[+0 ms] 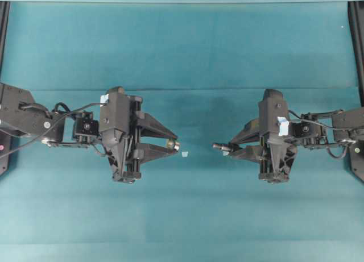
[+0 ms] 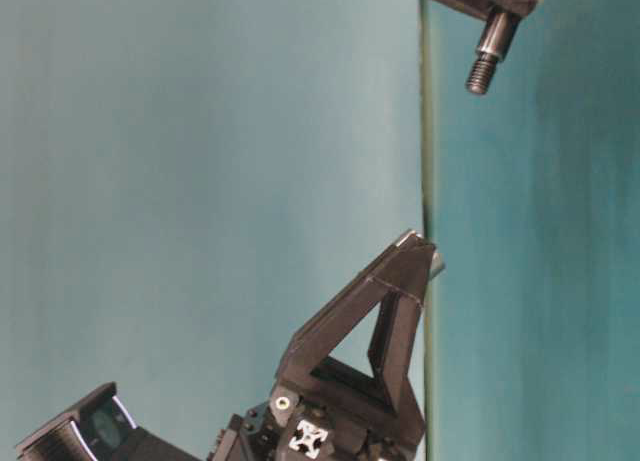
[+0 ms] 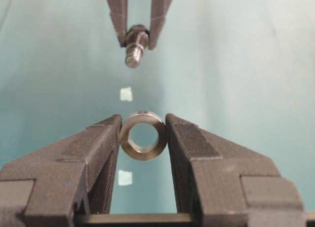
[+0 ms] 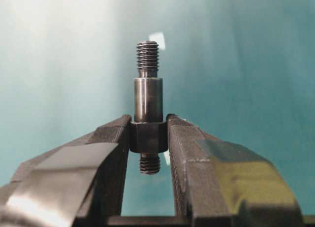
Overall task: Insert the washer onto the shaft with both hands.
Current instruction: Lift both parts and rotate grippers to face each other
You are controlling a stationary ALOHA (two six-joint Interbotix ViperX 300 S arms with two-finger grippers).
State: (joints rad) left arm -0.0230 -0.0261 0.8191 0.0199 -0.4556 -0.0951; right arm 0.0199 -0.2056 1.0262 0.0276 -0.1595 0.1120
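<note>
Left hand pinches the washer, bore facing right. Right hand clamps the shaft, threaded tip pointing left toward it. They stand well apart above the desk; alignment appears slightly off.

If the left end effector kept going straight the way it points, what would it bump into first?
Probably the shaft, held by the right end effector. The left end effector holds the washer and faces it across an open gap. The shaft's threaded tip looks slightly off the washer's hole, though depth is unclear.
</note>
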